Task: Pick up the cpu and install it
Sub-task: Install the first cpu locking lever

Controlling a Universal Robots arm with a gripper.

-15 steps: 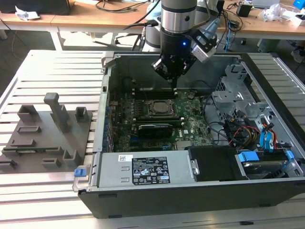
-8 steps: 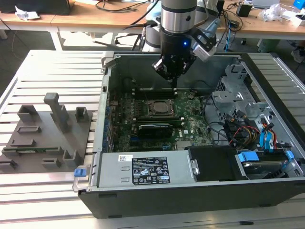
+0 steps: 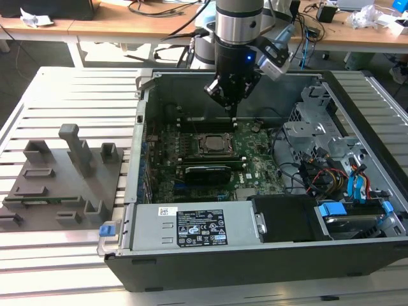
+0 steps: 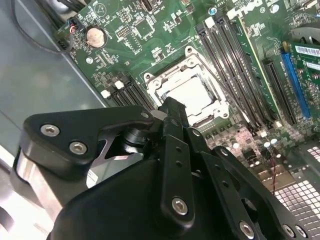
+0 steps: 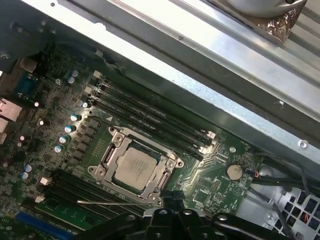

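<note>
The cpu [image 3: 213,144] lies flat inside the silver socket frame on the green motherboard, its shiny metal top facing up. It shows in both wrist views [image 4: 192,95] [image 5: 135,167], seated level within the metal bracket [image 5: 106,152]. My gripper [image 3: 234,116] hangs over the board at the socket's right edge, a short way above the board. Its black fingers [image 4: 171,107] are together with nothing between them, and the tips [image 5: 170,200] stand apart from the chip.
The open computer case [image 3: 255,255] holds memory slots [image 5: 150,112], a coin cell [image 5: 233,172], a drive cage [image 3: 319,127] and cables on the exterior view's right. A grey fixture tray with upright pegs [image 3: 57,185] lies on the slatted table to the left. Desks stand behind.
</note>
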